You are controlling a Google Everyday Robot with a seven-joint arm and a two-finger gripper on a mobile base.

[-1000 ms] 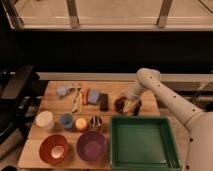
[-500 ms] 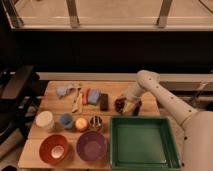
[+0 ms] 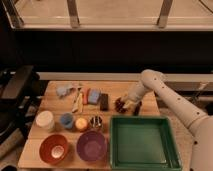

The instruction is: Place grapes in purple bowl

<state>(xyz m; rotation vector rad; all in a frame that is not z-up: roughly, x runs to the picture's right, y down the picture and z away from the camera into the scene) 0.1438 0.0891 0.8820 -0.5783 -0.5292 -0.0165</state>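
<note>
The grapes (image 3: 120, 105), a small dark red bunch, lie on the wooden table (image 3: 50, 102) right of centre, just behind the green tray. My gripper (image 3: 128, 105) is down at the grapes, right against them on their right side, at the end of the white arm (image 3: 160, 92) that reaches in from the right. The purple bowl (image 3: 91, 146) stands at the table's front, left of the tray and well in front-left of the grapes; it looks empty.
A green tray (image 3: 142, 142) fills the front right. An orange-red bowl (image 3: 54, 148) sits left of the purple bowl. A white cup (image 3: 45, 121), a blue cup (image 3: 66, 120), a yellow cup (image 3: 81, 123) and a metal cup (image 3: 96, 122) stand in a row. A blue sponge (image 3: 94, 96) and a dark block (image 3: 104, 101) lie behind.
The gripper stays at the grapes; the arm has shifted only slightly. The grapes have not visibly moved.
</note>
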